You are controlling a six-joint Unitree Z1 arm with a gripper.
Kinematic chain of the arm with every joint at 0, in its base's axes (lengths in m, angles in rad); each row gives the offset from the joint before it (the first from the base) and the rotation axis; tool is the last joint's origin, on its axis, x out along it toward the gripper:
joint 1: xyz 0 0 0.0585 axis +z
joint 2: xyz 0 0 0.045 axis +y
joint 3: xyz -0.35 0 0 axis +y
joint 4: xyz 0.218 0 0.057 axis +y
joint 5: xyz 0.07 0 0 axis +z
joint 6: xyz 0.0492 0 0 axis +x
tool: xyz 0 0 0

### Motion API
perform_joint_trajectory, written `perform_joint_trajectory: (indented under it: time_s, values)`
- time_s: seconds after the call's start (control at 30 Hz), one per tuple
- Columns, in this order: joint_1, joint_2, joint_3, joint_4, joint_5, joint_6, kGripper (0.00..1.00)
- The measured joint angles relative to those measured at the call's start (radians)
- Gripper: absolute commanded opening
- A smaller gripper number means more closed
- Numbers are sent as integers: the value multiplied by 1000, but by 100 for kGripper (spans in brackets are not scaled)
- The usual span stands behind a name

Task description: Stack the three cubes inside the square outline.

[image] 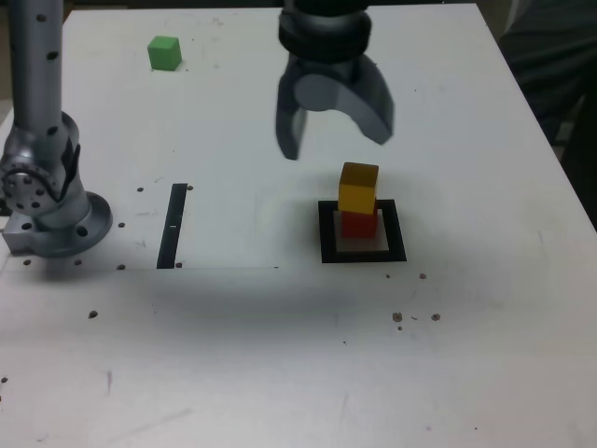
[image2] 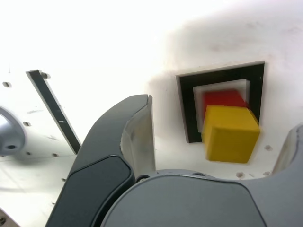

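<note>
The yellow cube [image: 358, 187] [image2: 230, 133] sits on top of the red cube [image: 358, 223] [image2: 223, 98], both inside the black square outline [image: 328, 233] [image2: 187, 109]. The green cube [image: 164, 52] lies far back at the exterior view's left. My gripper [image: 336, 138] [image2: 220, 137] hangs open just above and behind the stack, its jaws spread wide and holding nothing. In the wrist view the yellow cube shows between the two fingers [image2: 125, 137], apart from both.
The arm's grey base [image: 47, 201] stands at the exterior view's left edge. A thin black strip [image: 173, 225] [image2: 53, 109] lies between the base and the square outline. Small screw holes dot the white table [image: 280, 355].
</note>
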Motion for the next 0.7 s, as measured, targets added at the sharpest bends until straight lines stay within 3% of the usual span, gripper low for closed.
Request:
perform_joint_trajectory:
  time_s: [0.7]
  values:
    - [324,-117,85,44,78,212,100]
